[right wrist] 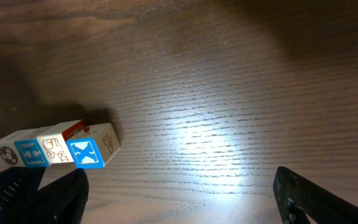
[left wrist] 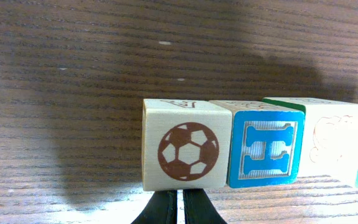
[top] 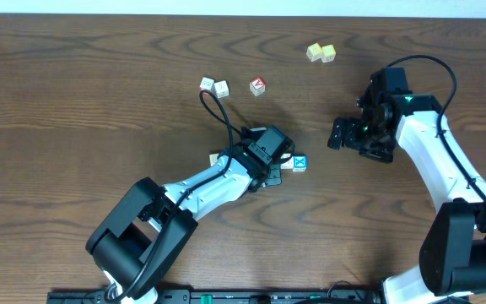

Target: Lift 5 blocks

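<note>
Several blocks [right wrist: 55, 148] touch in a row | we judge them light, hard, slippery; clamp row's ends | left gripper [left wrist: 178, 210] closed, empty, near soccer-ball block [left wrist: 182, 151] | right gripper [right wrist: 179, 186] wide

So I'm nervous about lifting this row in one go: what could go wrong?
The left fingers are shut, right at the foot of the soccer-ball block; moving forward would likely shove the row of blocks rather than grip it.
The blocks only sit side by side, so if squeezed from its ends the row could buckle and drop the middle ones.
The right fingers are open and off the row, so nothing braces the other end.
</note>
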`<action>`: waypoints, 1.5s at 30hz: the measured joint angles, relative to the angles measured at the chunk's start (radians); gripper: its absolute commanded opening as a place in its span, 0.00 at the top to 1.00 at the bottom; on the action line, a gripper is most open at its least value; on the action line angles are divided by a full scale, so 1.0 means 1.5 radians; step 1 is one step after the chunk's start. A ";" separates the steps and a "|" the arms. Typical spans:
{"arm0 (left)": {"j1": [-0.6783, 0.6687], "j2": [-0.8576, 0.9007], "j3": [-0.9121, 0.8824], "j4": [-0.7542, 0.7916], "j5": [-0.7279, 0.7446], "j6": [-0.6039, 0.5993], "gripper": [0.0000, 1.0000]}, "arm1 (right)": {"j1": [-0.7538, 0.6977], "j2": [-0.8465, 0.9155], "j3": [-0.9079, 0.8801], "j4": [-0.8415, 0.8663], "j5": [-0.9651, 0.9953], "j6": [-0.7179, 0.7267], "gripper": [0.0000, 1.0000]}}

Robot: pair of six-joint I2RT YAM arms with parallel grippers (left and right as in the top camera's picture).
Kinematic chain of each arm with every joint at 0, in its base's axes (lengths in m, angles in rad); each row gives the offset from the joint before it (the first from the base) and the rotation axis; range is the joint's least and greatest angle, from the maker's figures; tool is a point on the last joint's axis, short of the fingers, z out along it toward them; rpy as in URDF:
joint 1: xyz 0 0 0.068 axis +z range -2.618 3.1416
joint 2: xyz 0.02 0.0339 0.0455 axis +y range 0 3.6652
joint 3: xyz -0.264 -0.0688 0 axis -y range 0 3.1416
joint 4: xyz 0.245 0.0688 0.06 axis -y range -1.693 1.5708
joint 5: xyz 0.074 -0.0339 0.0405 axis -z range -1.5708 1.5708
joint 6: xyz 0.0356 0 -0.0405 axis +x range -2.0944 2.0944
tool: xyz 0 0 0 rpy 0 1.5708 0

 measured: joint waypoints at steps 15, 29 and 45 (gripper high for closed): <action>0.000 -0.008 0.000 -0.021 0.002 0.000 0.93 | 0.000 0.000 0.000 -0.002 0.000 0.000 0.06; 0.167 -0.374 0.000 -0.242 -0.058 0.048 0.93 | 0.000 0.000 -0.001 -0.002 0.001 0.000 0.06; 0.403 -0.201 -0.024 -0.181 0.057 0.133 0.93 | 0.000 0.000 -0.001 0.006 0.003 -0.001 0.05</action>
